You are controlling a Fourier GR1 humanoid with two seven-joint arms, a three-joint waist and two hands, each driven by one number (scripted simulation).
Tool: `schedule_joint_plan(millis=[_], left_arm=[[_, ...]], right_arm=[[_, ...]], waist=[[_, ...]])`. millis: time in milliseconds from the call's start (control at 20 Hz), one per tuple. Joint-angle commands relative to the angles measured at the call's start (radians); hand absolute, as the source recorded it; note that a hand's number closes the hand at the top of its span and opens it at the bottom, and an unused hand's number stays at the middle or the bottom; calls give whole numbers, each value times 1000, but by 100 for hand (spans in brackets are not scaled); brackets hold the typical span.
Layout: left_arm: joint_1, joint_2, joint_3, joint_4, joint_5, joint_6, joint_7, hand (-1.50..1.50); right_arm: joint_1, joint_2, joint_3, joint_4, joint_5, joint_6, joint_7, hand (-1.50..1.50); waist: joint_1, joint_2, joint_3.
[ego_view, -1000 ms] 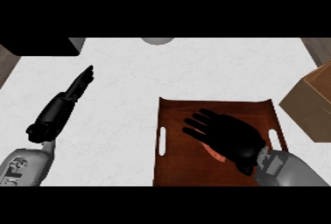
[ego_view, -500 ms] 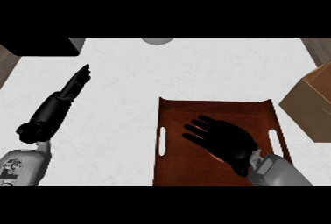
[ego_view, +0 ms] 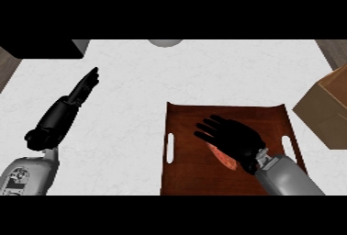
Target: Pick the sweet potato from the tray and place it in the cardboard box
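Right robot hand (ego_view: 232,137) spread over tray (ego_view: 186,181); sweet potato (ego_view: 222,157) now showing beneath.

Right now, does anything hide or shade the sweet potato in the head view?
Head view: the right hand covers part of the sweet potato, leaving a good part showing below the fingers and palm; the dark tray shows no glare.

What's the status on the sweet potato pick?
Right hand open, over the sweet potato on the tray, not gripped. Left hand open, resting at left. Cardboard box at right edge; nothing seen between it and tray.
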Motion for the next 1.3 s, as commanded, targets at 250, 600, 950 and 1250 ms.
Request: schedule_joint_plan(millis=[250,600,950,1250], left_arm=[[3,0,55,-11,-8,-48,-10,0],[-3,-19,53,11,-23,-47,-30,0],[14,-50,44,3,-50,-34,-22,0],[8,-41,41,-34,-45,-36,8,0]], right_arm=[[-24,9,-63,140,54,-60,-125,-150],[-2,64,-15,146,90,-250,-207,150],[-59,159,-121,267,73,-337,-190,150],[-70,318,-406,283,-10,-303,254,150]], waist=[[0,0,0],[-1,-1,0],[3,1,0],[-4,-1,1]])
